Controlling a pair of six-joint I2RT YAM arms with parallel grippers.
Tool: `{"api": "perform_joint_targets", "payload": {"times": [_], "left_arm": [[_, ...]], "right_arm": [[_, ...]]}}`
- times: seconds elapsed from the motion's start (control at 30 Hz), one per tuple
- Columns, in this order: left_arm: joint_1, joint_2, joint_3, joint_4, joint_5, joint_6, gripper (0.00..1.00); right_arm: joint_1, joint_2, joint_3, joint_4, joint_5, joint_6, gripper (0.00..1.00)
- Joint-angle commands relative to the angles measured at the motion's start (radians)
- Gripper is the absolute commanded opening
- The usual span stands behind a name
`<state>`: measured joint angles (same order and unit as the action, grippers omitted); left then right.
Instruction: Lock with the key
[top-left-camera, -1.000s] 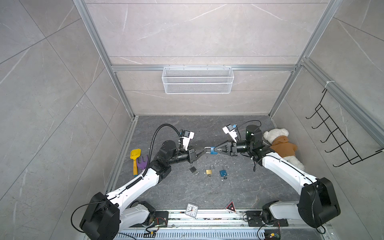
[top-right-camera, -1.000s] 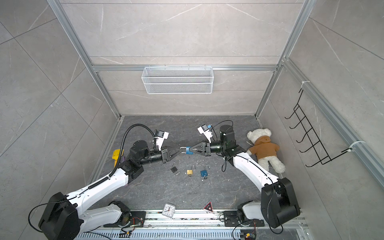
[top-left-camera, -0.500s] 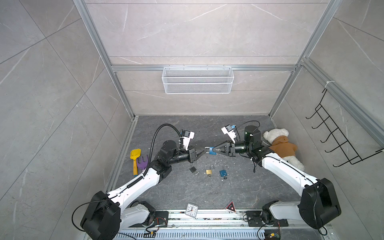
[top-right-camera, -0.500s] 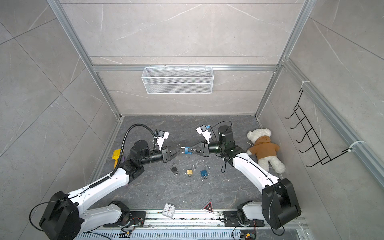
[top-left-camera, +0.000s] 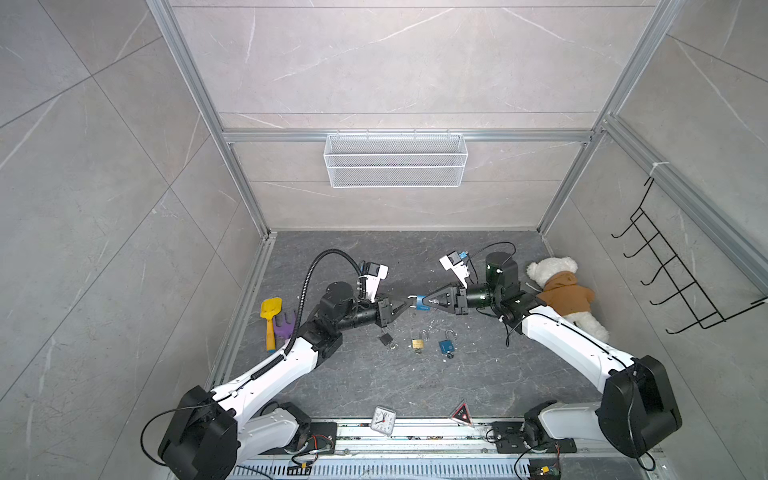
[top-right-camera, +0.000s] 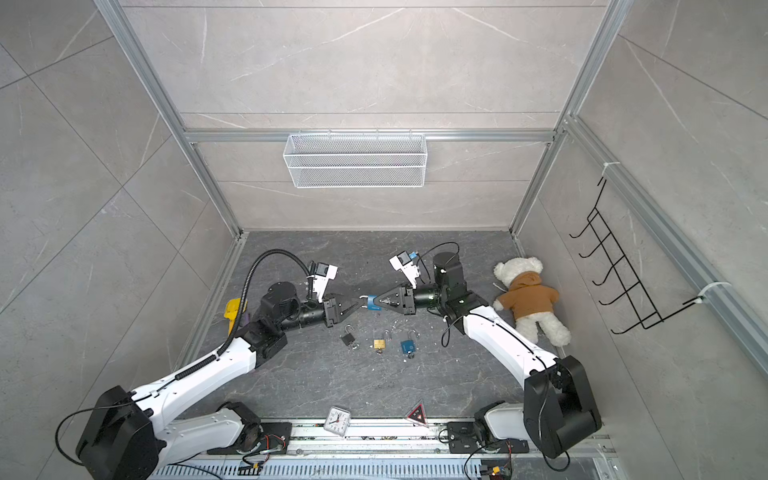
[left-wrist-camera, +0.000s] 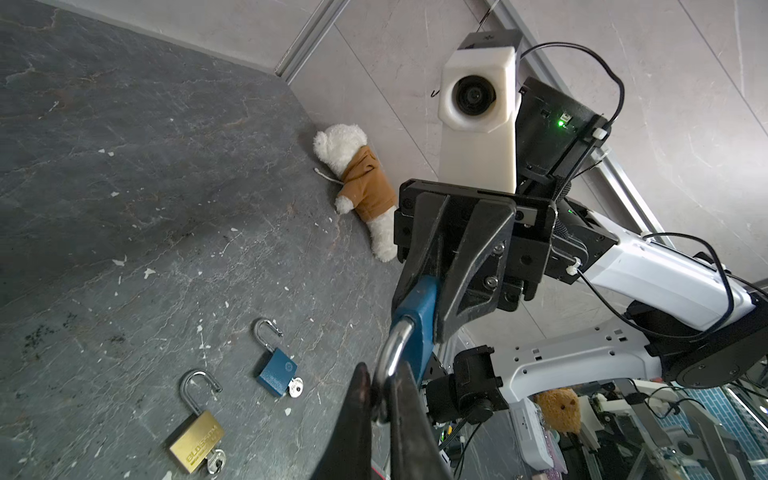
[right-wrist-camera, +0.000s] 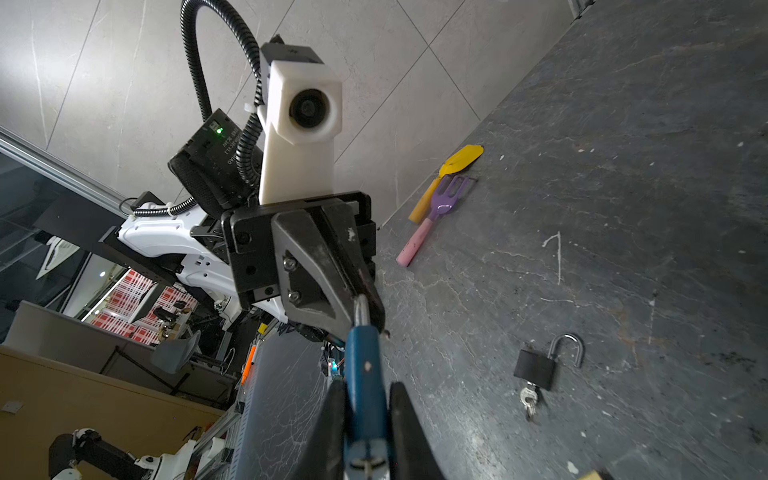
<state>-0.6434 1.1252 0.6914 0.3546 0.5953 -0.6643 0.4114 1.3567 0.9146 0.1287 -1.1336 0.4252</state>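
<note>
In both top views the blue padlock (top-left-camera: 421, 303) (top-right-camera: 372, 303) is held above the bench (top-left-camera: 374, 374), long axis running arm to arm; left wrist view: left tool (left-wrist-camera: 383, 376) narrow around the shackle (left-wrist-camera: 392, 345), grip not determinable; right wrist view: right tool (right-wrist-camera: 368, 388) clamped on the body (right-wrist-camera: 363, 365).

Robot lab cell, aluminium frame (top-left-camera: 395, 136), tiled walls (top-left-camera: 374, 62)

— What sits between the two arms?
— A blue padlock (top-right-camera: 372, 309). The right gripper (top-right-camera: 380, 306) is clamped on its body. The left gripper (top-right-camera: 358, 304) has its tips at the shackle, but whether they pinch it I can't tell.
— And nearer the camera?
— Three padlocks with open shackles lie in a row on the dark floor (top-right-camera: 332, 257): a black padlock (top-right-camera: 347, 338), a brass padlock (top-right-camera: 379, 343) and a second blue padlock (top-right-camera: 407, 345), each apart from the next.
</note>
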Motion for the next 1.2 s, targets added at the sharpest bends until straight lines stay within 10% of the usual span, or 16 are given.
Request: {"api": "perform_joint_targets", "payload": {"times": [0.0,0.17,0.77,1.17], "left_arm": [[-0.075,-0.08,0.036,-0.019,0.078,0.123,0.4],[-0.044,-0.095,0.035,-0.071,0.022,0.165,0.62],[0.062,0.058,0.034,0.105,0.27,0.129,0.69],[0.082,0.104,0.032,0.099,0.245,0.119,0.67]], "right_arm": [[0.018,0.02,0.013,-0.008,0.056,-0.007,0.0],[-0.012,-0.003,0.001,-0.029,0.074,-0.015,0.0],[-0.031,-0.03,-0.05,-0.009,0.103,-0.03,0.0],[-0.033,-0.051,-0.057,0.055,0.061,0.012,0.0]]}}
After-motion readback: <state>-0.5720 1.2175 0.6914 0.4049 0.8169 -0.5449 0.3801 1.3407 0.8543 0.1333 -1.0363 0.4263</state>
